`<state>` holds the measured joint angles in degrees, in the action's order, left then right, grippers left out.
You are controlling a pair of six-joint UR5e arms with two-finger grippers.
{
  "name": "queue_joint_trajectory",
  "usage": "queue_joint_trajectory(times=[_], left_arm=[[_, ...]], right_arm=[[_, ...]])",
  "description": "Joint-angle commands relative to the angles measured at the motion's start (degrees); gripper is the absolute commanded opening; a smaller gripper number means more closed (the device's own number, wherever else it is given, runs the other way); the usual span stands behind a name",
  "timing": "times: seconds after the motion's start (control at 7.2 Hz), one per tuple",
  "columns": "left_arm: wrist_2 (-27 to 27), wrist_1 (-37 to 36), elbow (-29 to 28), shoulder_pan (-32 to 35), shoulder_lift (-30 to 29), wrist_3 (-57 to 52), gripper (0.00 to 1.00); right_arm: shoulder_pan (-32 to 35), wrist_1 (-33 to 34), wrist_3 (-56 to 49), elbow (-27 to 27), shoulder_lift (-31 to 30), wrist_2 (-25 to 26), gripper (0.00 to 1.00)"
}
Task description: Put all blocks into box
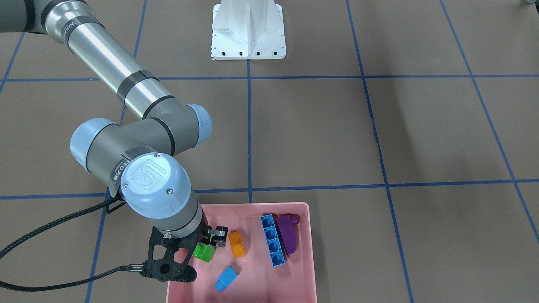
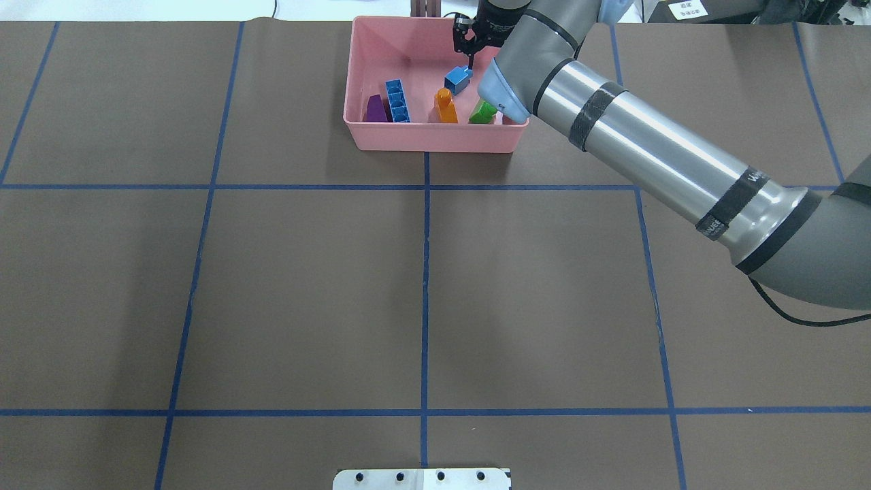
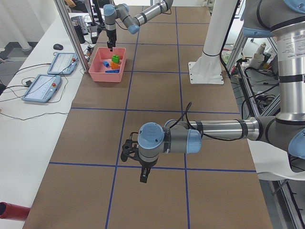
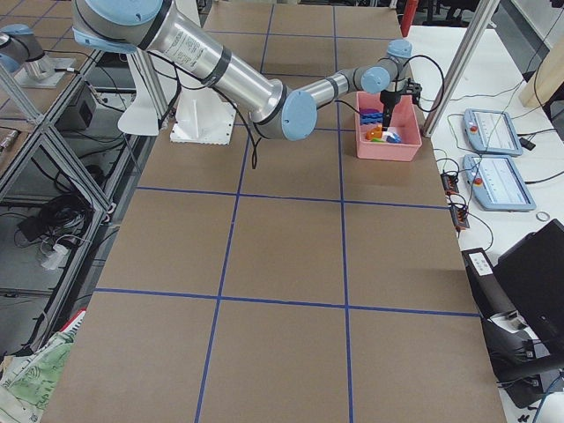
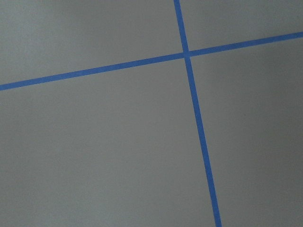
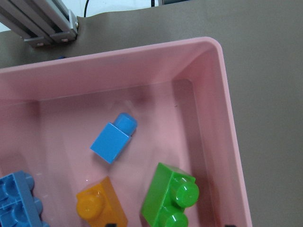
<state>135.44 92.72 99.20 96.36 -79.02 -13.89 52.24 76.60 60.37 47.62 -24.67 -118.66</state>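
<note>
The pink box holds all the blocks I can see: orange, small light-blue, long light-blue, purple and green. My right gripper hangs over the box's right part, just above the green block. It is open and empty. In the right wrist view the green block lies on the box floor beside the orange one. My left gripper hangs over bare table far from the box. I cannot tell whether it is open or shut.
The white robot base stands at mid-table on the robot's side. Blue tape lines cross the brown table. Tablets and aluminium posts stand beyond the table edge near the box.
</note>
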Motion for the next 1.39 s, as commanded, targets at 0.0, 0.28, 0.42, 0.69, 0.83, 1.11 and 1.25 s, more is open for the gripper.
queue_joint_trajectory(times=[0.0, 0.28, 0.42, 0.69, 0.83, 1.11, 1.25], left_arm=[[0.0, 0.0, -0.1, 0.0, 0.0, 0.0, 1.0], [0.0, 0.0, -0.1, 0.0, 0.0, 0.0, 1.0], [0.0, 0.0, 0.0, 0.1, 0.0, -0.1, 1.0], [0.3, 0.0, -0.1, 0.1, 0.0, -0.3, 1.0], [0.2, 0.0, 0.0, 0.1, -0.1, -0.3, 1.0], [0.3, -0.1, -0.1, 0.1, -0.1, -0.3, 1.0], [0.3, -0.1, -0.1, 0.1, 0.0, -0.3, 1.0]], right_arm=[[2.5, 0.6, -4.6, 0.1, -0.5, -1.7, 1.0], [6.2, 6.8, -12.9, 3.3, -2.7, -3.8, 1.0], [8.9, 11.9, -19.4, 11.9, -8.7, -5.3, 1.0], [15.1, 16.3, -29.0, 28.9, -23.9, -9.4, 1.0], [18.4, 16.7, -34.9, 35.8, -31.6, -9.5, 1.0], [22.7, 16.7, -48.2, 44.9, -46.1, -9.6, 1.0], [24.0, 16.4, -53.1, 48.1, -52.5, -9.5, 1.0]])
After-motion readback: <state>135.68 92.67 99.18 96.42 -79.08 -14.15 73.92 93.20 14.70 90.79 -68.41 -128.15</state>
